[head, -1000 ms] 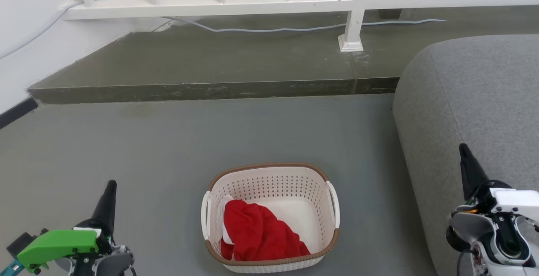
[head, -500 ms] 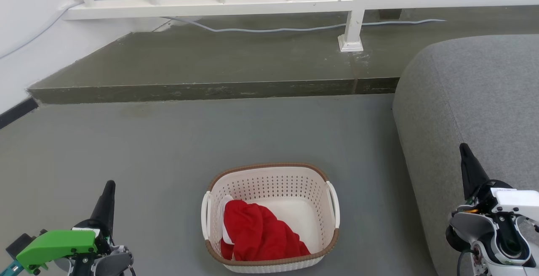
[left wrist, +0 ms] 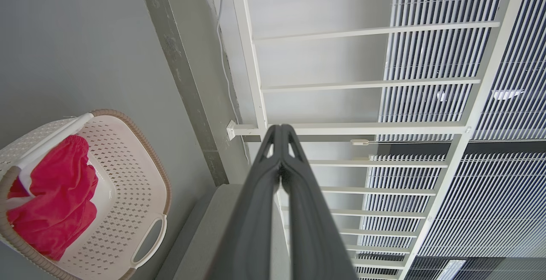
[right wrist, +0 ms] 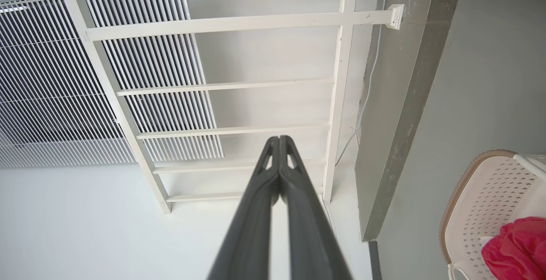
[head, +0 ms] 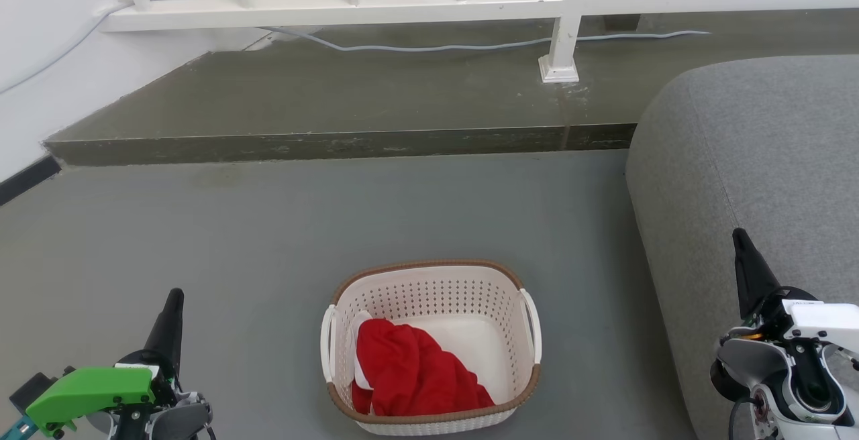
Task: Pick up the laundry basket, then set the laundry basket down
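1. Head view: the laundry basket [head: 429, 265] sits on the grey floor [head: 268, 239], low and centre, a red cloth [head: 416, 373] inside.
2. The left gripper [head: 174, 299] hangs at lower left, well apart from the basket; its fingers press together.
3. The right gripper [head: 740, 239] hangs at lower right, before the grey sofa [head: 751, 145], well apart from the basket, fingers likewise together.

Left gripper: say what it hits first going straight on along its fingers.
Probably the white railing: the shut left gripper aims at one of its bars, and the way there looks free, though depth is unclear. The laundry basket lies off to the side.
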